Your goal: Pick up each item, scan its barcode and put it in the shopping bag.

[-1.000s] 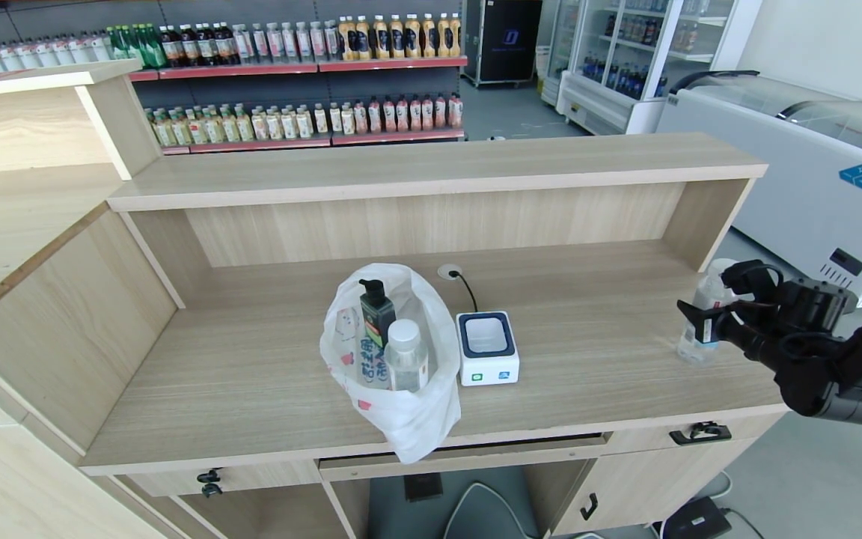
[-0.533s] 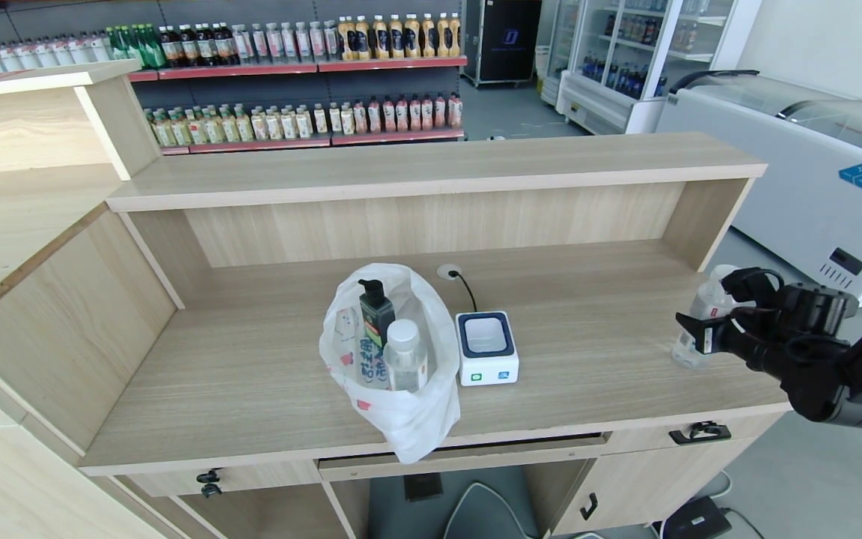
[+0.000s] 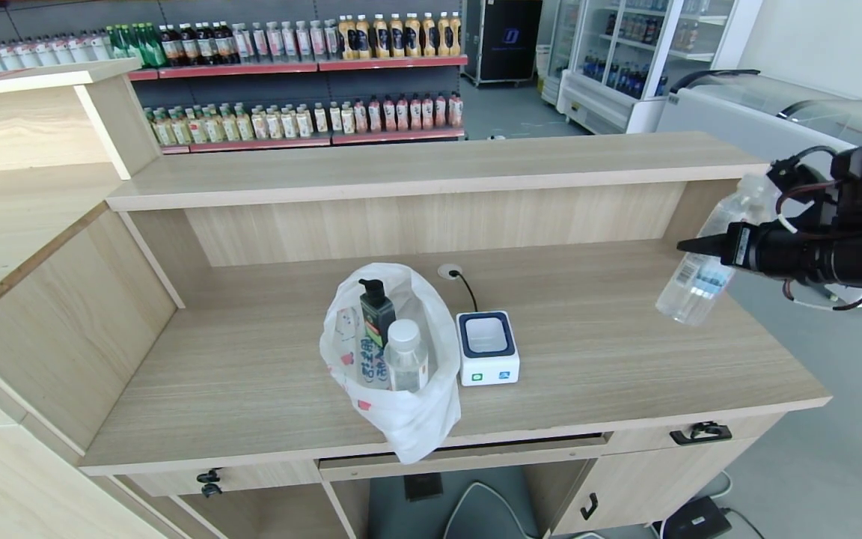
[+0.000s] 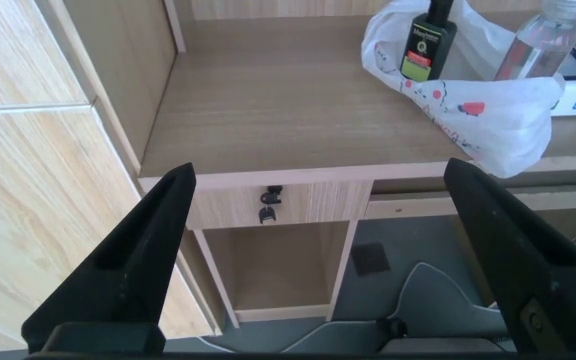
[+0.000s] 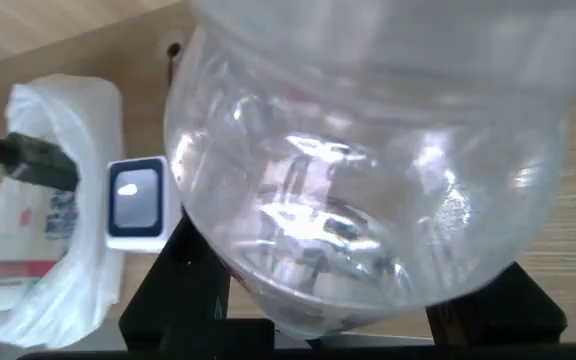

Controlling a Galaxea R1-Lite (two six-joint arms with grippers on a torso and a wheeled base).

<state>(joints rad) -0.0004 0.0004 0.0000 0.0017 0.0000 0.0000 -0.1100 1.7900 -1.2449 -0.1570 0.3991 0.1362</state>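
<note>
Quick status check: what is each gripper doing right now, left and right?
Left gripper: open, holding nothing.
Right gripper: shut on the clear plastic bottle.

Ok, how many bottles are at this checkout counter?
3: a clear bottle in the right gripper above the counter's right end; a dark pump bottle and a white-capped bottle in the shopping bag. The bag may hide more.

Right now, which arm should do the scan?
Right. The right gripper holds the bottle above the counter's right end. The left gripper hangs open and empty off the counter's left front.
</note>
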